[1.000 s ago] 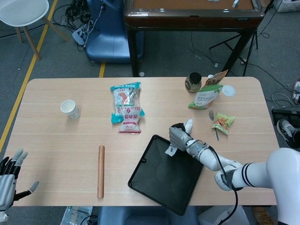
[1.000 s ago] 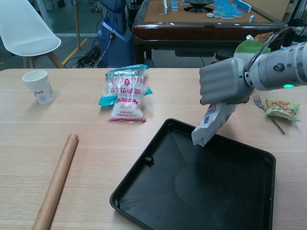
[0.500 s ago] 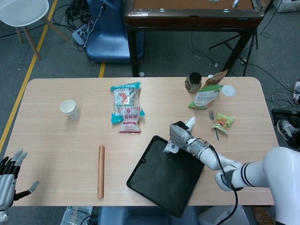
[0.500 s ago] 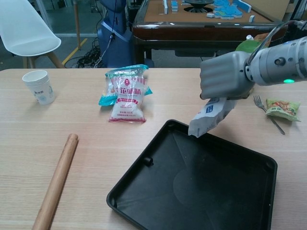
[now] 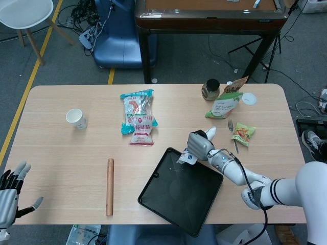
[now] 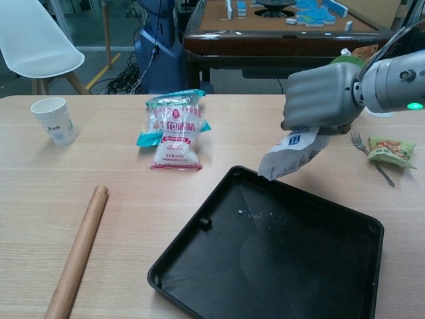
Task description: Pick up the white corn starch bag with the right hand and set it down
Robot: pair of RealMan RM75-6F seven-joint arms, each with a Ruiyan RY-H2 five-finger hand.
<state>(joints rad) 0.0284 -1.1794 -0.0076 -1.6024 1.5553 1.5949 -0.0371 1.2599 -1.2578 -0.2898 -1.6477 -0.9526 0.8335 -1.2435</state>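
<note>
My right hand (image 6: 324, 98) (image 5: 200, 144) grips the top of a small white corn starch bag (image 6: 291, 152) (image 5: 186, 158). The bag hangs tilted, its lower corner just above the far edge of the black tray (image 6: 265, 266) (image 5: 179, 190). A few white specks lie on the tray floor below the bag. My left hand (image 5: 10, 193) stays open off the table's near left corner, fingers spread and empty; the chest view does not show it.
Two pink-and-teal food bags (image 6: 176, 126) (image 5: 138, 117) lie at the middle back. A paper cup (image 6: 54, 120) stands far left, a wooden rolling pin (image 6: 78, 251) near left. A jar (image 5: 210, 89), green bag (image 5: 225, 103), fork (image 5: 232, 135) and snack packet (image 6: 392, 150) crowd the right.
My right hand has lifted and shifted right and back with the bag, which now tilts more toward horizontal. White specks have appeared on the tray. The left hand is unchanged.
</note>
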